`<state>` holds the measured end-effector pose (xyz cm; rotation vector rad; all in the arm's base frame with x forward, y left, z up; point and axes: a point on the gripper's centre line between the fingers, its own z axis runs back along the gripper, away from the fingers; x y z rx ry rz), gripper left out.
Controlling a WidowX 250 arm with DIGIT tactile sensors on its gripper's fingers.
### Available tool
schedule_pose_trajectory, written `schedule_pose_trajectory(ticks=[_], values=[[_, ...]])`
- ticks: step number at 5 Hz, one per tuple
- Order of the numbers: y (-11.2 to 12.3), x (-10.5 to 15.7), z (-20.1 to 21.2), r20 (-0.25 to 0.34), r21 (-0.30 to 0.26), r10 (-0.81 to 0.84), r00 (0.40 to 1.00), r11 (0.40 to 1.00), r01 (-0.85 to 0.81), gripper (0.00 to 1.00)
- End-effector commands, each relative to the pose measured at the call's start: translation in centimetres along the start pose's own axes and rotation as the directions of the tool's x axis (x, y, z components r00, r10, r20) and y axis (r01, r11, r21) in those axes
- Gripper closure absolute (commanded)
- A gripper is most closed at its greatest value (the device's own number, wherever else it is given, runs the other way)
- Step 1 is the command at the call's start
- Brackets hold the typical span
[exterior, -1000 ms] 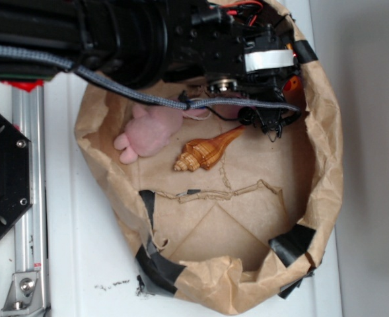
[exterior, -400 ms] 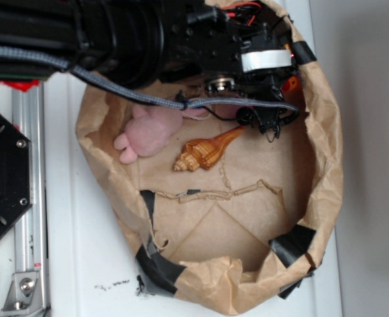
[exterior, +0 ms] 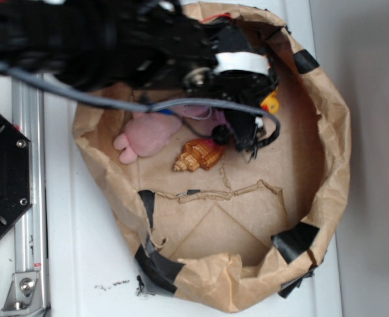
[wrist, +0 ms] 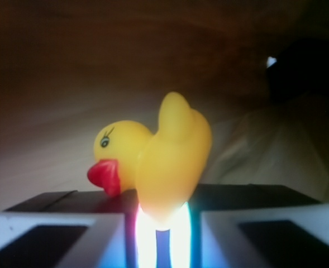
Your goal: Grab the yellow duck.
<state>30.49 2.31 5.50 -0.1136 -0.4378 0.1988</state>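
The yellow duck (wrist: 167, 159) fills the middle of the wrist view, glossy, with a red beak pointing left. Its lower body is pinched between the two grey-and-black fingers (wrist: 63, 223) of my gripper (wrist: 161, 220), which is shut on it. From outside, only a small yellow and orange patch of the duck (exterior: 269, 103) shows at the tip of the black arm, inside the upper right of the brown paper bag (exterior: 329, 165). The gripper (exterior: 265, 111) itself is mostly hidden there by the wrist and a cable loop.
A pink plush (exterior: 151, 132) lies in the bag's upper left. An orange-brown spiral seashell (exterior: 199, 155) sits beside it, just under the arm. The crumpled bag walls carry black tape patches (exterior: 293, 241). A metal rail (exterior: 29, 198) runs along the left on the white table.
The arm has swung left and toward the bag's middle, away from the right wall. The duck has come with it, and the arm now covers the seashell's thin tip.
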Motion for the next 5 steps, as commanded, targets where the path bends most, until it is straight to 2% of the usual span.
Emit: schedule_pose_trajectory(ticks=[1, 2, 3, 4, 5], values=[[-3.1, -0.9, 4.0, -0.045, -0.086, -0.108, 0.993, 0.991, 0.104, 1.00], [-3.9, -1.1, 4.9, -0.182, -0.025, -0.118, 0.976, 0.993, 0.116, 1.00], [-4.7, -0.7, 6.1, -0.229, 0.052, -0.141, 0.963, 0.986, 0.157, 1.00], [-5.0, -0.5, 6.5, -0.219, 0.036, -0.166, 0.961, 0.983, 0.178, 1.00], [-5.1, -0.4, 5.9, -0.235, 0.042, -0.174, 0.956, 0.981, 0.189, 1.00]])
